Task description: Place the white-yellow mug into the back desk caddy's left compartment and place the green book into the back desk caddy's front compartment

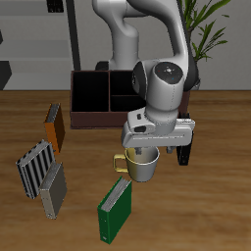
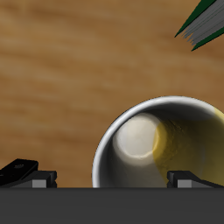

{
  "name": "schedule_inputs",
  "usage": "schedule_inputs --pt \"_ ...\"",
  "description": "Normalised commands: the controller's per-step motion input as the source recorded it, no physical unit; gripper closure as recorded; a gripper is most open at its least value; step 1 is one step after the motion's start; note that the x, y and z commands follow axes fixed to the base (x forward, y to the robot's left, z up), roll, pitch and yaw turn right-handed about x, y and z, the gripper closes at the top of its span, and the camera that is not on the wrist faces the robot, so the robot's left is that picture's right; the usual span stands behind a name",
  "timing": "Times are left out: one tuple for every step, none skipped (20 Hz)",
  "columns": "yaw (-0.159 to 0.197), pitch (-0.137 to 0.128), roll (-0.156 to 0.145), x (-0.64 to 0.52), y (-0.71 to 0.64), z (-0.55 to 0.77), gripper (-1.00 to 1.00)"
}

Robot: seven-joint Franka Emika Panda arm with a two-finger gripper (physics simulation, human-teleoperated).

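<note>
Exterior view | white-yellow mug (image 1: 143, 164) upright under tool (image 1: 157, 149) | handle toward orange book (image 1: 54, 126)

Orange book (image 1: 55, 126): upright, well away from the claw.
Striped book (image 1: 35, 167): nearer the table's front.
Potted plant (image 1: 210, 29): far behind the claw.
</note>
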Motion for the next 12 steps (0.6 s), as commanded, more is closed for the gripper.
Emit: schedule_inputs --pt "-0.001 0.023 0.036 0.1 0.05 -0.09 -1.0" --pt "-0.008 0.024 0.014 -0.09 0.09 -0.17 -1.0" --pt "0.013 0.012 -0.015 0.05 0.02 -0.1 -1.0" --pt "0.003 0.013 0.018 0.0 0.08 -0.11 -1.0" --pt "0.099 0.012 0.017 -0.01 0.13 -0.18 -1.0" --pt "0.004 -0.04 -0.101 -0.02 -0.08 -0.06 -1.0" --pt "-0.019 0.058 0.077 -0.02 0.12 -0.14 1.0" --pt "-0.002 0.023 0.015 0.11 -0.06 -0.03 1.0" --pt "-0.002 -0.008 -0.082 0.02 -0.14 0.01 1.0" --pt "0.014 -0.007 0.014 0.05 -0.04 0.05 1.0" --pt "-0.025 0.007 -0.029 0.02 -0.16 0.08 1.0" --pt "-0.013 -0.001 -0.023 0.03 -0.11 0.06 1.0"
